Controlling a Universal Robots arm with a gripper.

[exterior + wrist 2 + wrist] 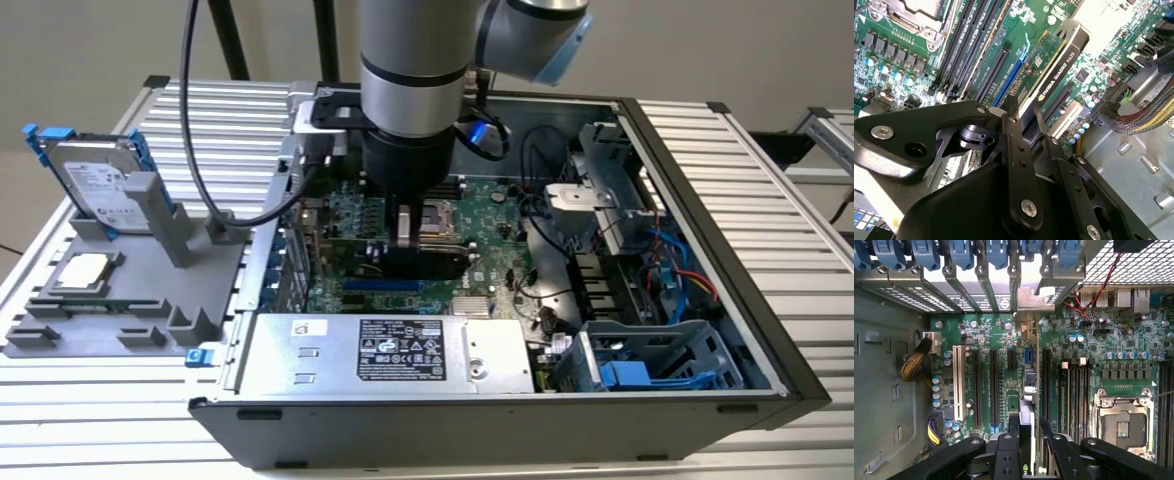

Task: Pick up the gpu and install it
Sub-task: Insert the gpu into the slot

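The tool (1026, 125) is clenched on the card (1056, 70), a thin flat board with a black face, held on edge between its black metal fingers (1013, 150) just above the green motherboard (999, 340) inside the open computer case (694, 130). The arm hides only a small part of the card in the exterior view.

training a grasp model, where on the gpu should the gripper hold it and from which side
Grip the gpu across its thin top edge, coming straight down from above the open case. It stands on edge over the motherboard slots, so only that edge is free; the gripper already pinches it there.
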